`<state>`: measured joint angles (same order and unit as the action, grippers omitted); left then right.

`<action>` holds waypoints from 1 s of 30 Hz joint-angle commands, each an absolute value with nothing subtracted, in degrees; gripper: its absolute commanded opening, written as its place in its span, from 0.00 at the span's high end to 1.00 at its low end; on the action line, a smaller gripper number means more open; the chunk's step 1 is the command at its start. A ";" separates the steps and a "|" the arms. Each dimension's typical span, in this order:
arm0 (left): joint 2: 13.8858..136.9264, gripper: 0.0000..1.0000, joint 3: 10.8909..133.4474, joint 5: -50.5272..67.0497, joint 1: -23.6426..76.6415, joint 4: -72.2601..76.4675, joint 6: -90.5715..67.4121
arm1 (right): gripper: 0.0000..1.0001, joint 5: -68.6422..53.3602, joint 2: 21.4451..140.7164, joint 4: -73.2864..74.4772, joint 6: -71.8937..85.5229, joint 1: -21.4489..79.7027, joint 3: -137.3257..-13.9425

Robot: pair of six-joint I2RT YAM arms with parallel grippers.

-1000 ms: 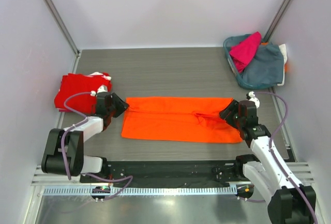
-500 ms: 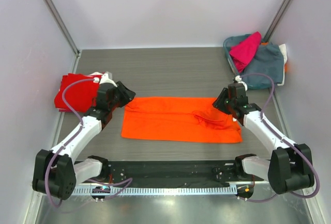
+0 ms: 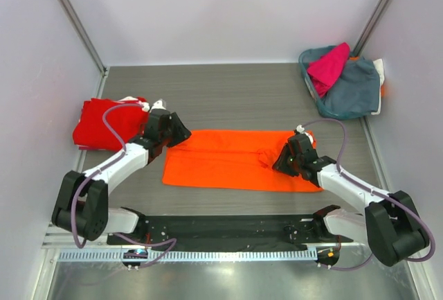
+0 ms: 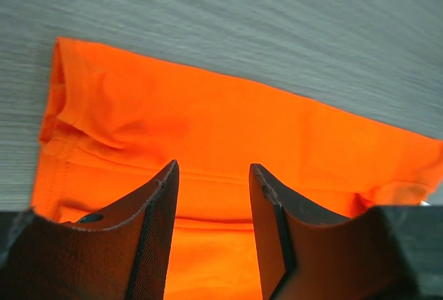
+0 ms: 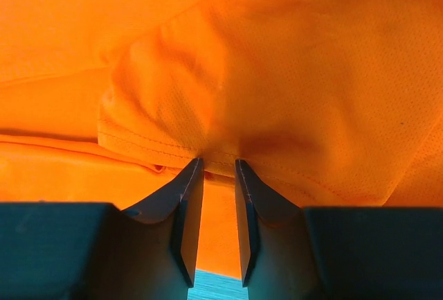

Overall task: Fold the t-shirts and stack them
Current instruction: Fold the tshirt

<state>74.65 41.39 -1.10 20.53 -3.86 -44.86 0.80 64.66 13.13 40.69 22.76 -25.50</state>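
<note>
The orange t-shirt (image 3: 228, 161) lies in a long band mid-table (image 3: 228, 85). The left pincer (image 4: 211, 168) is part open above its far left corner. The right pincer (image 5: 216, 163) is narrow, its tips at a bunched hem near the right end; whether it is gripping is unclear. The red t-shirt (image 3: 100, 123) sits at the left edge. The magenta t-shirt (image 3: 329, 64) tops a blue-grey heap (image 3: 353, 92) in the far right corner.

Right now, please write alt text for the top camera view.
An orange t-shirt lies folded in a long strip on a grey table, the left gripper at its left end, the right gripper on its right part. A red shirt lies at left, a basket of clothes far right.
</note>
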 commanded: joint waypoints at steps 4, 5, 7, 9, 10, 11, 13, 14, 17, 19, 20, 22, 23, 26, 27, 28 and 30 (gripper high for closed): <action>79.01 0.55 45.87 -3.34 19.60 -6.15 -45.09 | 0.69 2.20 61.88 14.41 40.08 22.94 -31.63; 79.19 0.54 47.01 -3.51 19.51 -6.41 -44.91 | 0.69 2.37 61.96 14.85 39.99 22.85 -33.38; 80.06 0.55 48.86 -4.30 19.60 -7.73 -44.39 | 0.69 2.46 62.83 15.12 39.64 22.94 -34.97; 81.12 0.55 51.49 -4.66 19.60 -9.22 -43.77 | 0.69 2.37 64.33 15.03 39.29 22.94 -36.99; 82.52 0.55 52.37 -5.44 19.51 -9.92 -43.33 | 0.70 2.46 66.69 14.68 39.20 22.94 -37.52; 83.14 0.55 53.34 -5.80 19.34 -10.63 -43.16 | 0.71 2.37 67.93 14.24 39.03 22.94 -38.49; 85.76 0.57 55.45 -6.59 18.99 -12.03 -42.80 | 0.75 2.20 71.00 12.67 39.11 23.03 -39.37; 86.48 0.57 55.89 -6.50 18.29 -12.91 -43.67 | 0.82 2.28 73.80 12.22 39.02 23.20 -39.55; 88.24 0.61 55.29 -5.01 16.53 -12.66 -45.87 | 0.95 3.08 78.64 10.99 40.07 24.61 -39.46; 88.42 0.61 54.14 -4.66 15.91 -11.96 -46.05 | 0.98 2.99 79.80 9.41 40.60 26.10 -38.24; 88.42 0.61 53.88 -4.66 15.91 -11.69 -45.97 | 0.98 2.99 80.50 8.97 41.04 26.45 -37.80; 88.50 0.61 53.44 -4.66 15.91 -11.69 -45.53 | 0.98 3.16 80.77 8.35 41.31 26.98 -37.18; 88.59 0.61 53.35 -4.75 15.82 -11.69 -45.35 | 0.98 3.34 80.86 8.35 41.40 26.98 -37.18; 88.94 0.61 53.26 -5.10 15.82 -12.22 -44.83 | 0.98 3.69 80.60 8.44 41.13 26.98 -37.35; 89.29 0.62 53.17 -5.36 15.82 -12.39 -44.74 | 0.98 3.69 80.16 8.52 41.13 26.98 -37.44; 89.38 0.62 53.09 -5.45 15.73 -12.57 -44.56 | 0.98 3.60 79.98 8.44 41.13 26.90 -37.44; 89.91 0.63 52.91 -6.32 15.73 -13.27 -44.47 | 0.98 3.78 79.81 8.53 41.22 26.98 -37.53</action>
